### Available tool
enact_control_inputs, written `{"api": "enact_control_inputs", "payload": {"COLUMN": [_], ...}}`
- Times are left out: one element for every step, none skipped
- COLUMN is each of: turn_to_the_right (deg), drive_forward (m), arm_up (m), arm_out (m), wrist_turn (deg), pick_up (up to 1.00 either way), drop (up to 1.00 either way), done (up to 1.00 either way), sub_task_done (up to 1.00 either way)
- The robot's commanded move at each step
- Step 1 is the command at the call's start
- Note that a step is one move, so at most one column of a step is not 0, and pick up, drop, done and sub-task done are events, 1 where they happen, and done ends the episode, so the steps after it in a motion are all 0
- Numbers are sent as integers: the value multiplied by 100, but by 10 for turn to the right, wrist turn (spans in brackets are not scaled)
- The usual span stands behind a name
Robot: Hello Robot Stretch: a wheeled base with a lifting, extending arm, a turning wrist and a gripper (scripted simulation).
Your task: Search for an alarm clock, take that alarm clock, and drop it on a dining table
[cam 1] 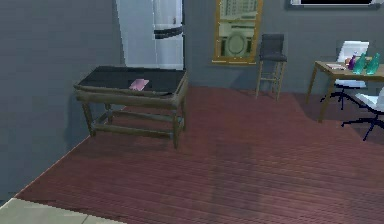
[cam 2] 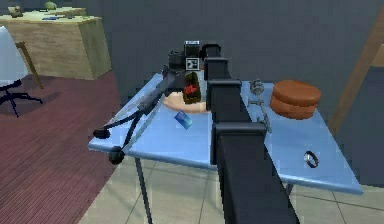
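Note:
In the arm side view my arm (cam 2: 240, 150) reaches out over a light blue table (cam 2: 300, 170). My wrist (cam 2: 188, 88) is at its far end, by the two white marker squares (cam 2: 193, 62), and my gripper reaches from it to the left and towards the camera. A dark reddish thing (cam 2: 193, 92) and a tan flat thing (cam 2: 182, 100) lie on the tabletop beside the gripper, which is open and holds nothing. The small dark boxy thing (cam 2: 174, 56) at the table's far edge is part of my wrist. In the forward view a dark-topped wooden table (cam 1: 105, 78) carries a small pink thing (cam 1: 139, 85).
On the blue table are a small blue thing (cam 2: 184, 119), a round red-brown thing (cam 2: 295, 97) and a small ring (cam 2: 310, 157). A wooden desk (cam 2: 60, 45) and office chair (cam 2: 8, 60) stand at the left. The forward view has a white fridge (cam 1: 150, 30), a stool (cam 1: 271, 62), a desk (cam 1: 340, 72) and open red-brown floor (cam 1: 230, 160).

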Motion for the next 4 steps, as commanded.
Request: {"api": "enact_control_inputs", "payload": {"turn_to_the_right": [0,0,0,0], "drive_forward": [0,0,0,0], "arm_up": [0,0,0,0], "arm_out": [-38,48,0,0], "wrist_turn": [0,0,450,450], "pick_up": [0,0,0,0], "drop": [0,0,0,0], "done": [0,0,0,0], "sub_task_done": [0,0,0,0]}}
